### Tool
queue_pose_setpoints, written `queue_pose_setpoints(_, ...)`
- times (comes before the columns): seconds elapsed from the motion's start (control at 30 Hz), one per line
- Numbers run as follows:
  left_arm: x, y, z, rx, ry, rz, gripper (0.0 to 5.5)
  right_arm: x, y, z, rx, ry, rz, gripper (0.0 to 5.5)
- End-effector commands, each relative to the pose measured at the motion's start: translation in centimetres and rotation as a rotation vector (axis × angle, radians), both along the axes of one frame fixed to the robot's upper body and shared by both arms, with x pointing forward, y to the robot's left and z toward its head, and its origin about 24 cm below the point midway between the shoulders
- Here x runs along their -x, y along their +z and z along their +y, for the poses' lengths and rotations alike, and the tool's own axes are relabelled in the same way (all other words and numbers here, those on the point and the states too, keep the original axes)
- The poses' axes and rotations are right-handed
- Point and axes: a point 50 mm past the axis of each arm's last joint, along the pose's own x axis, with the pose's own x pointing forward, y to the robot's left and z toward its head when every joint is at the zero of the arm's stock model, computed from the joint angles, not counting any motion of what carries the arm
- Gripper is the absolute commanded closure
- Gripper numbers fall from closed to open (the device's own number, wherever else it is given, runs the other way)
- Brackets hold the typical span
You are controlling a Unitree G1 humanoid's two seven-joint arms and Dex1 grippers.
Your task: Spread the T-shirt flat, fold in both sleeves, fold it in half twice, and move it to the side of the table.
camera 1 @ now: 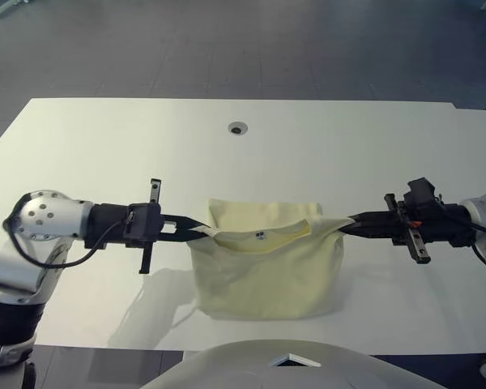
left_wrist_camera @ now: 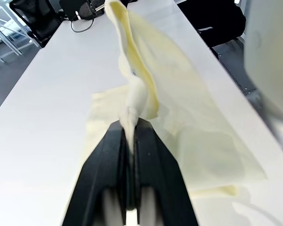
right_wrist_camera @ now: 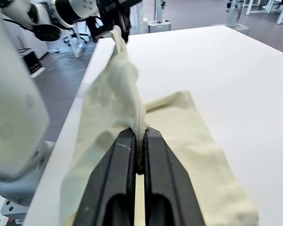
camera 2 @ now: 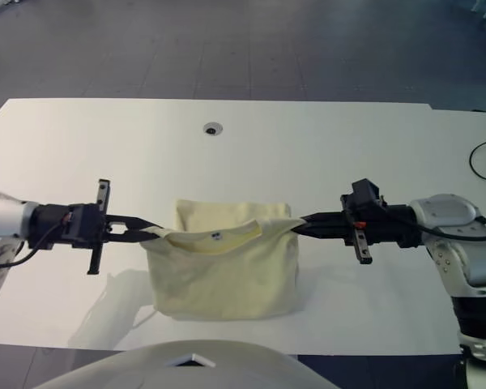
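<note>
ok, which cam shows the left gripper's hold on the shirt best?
Left wrist view: close up, the left gripper is shut on a bunched edge of the shirt. Eye views show it side-on at the shirt's left corner. Right wrist view shows it far off, at the other end.

The T-shirt (camera 1: 263, 275) is reading as soft, matt cloth (thin enough to crease and sag). The table (camera 1: 105, 146) is showing a smooth white top with a faint sheen. The left gripper (camera 1: 202, 233) and right gripper (camera 1: 346, 224) are showing matt black fingers, seemingly plastic; the left arm's housing (camera 1: 44, 215) is gleaming like satin metal.
</note>
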Motion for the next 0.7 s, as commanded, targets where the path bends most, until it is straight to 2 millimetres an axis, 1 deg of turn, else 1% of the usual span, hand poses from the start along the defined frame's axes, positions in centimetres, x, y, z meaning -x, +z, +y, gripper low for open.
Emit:
queue_pose_setpoints(0.03,-1.6,-0.1,-0.1,-0.01,0.008,-0.001,5.49,-1.1,-0.5,-0.2,0.024,-0.02,-0.017,5.48)
queue_pose_setpoints(0.17,-3.3,-0.3,-0.3,-0.009,0.03,-0.005,5.49,-2.4,-0.9,-0.3,0.029,-0.057,-0.027,5.48)
queue_pose_setpoints(0.27,-4.1,-0.8,-0.6,-0.017,0.035,-0.002,5.49,-3.1,-1.3,-0.3,0.034,-0.073,-0.027,5.48)
queue_pose_setpoints(0.57,-6.5,-2.4,-0.8,-0.048,0.075,0.009,5.49,-4.8,-2.6,-0.8,0.075,-0.131,-0.029,5.48)
queue_pose_setpoints(0.7,-7.5,-3.6,-0.9,-0.07,0.103,0.013,5.49,-5.3,-3.4,-0.8,0.089,-0.147,-0.016,5.48)
